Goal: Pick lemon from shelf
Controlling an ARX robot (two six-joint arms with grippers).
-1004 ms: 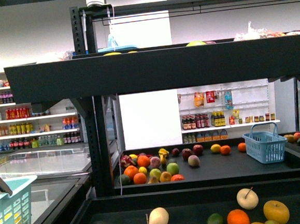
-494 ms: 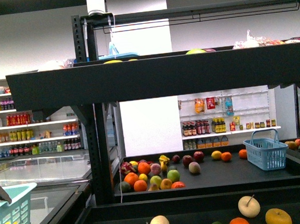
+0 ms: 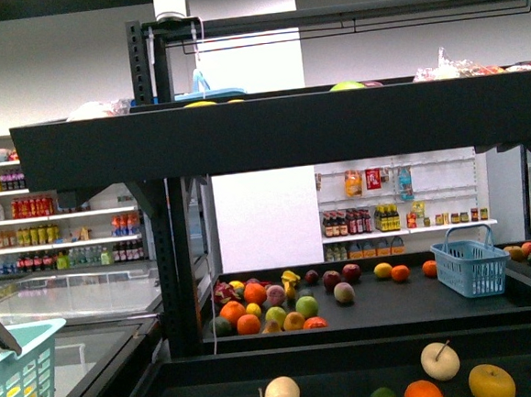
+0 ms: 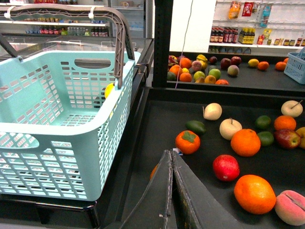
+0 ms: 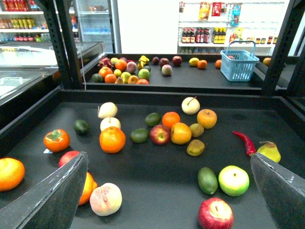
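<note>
Likely lemon (image 3: 382,270) on shelf (image 3: 270,136): firm, light, waxy; grip its middle. Right hand (image 5: 171,191) gapes empty; left hand (image 4: 170,191) closed, empty.

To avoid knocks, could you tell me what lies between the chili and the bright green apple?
Nothing: in the right wrist view, only bare shelf separates the chili and the apple.

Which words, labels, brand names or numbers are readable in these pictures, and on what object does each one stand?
None can be read.
Bottles on the white wall shelves: labels too small and blurred.
Hanging packets on the back wall: print blurred.
Small white tag beside the persimmon: too small to tell.
The teal basket, blue basket and shelf show no text.
</note>
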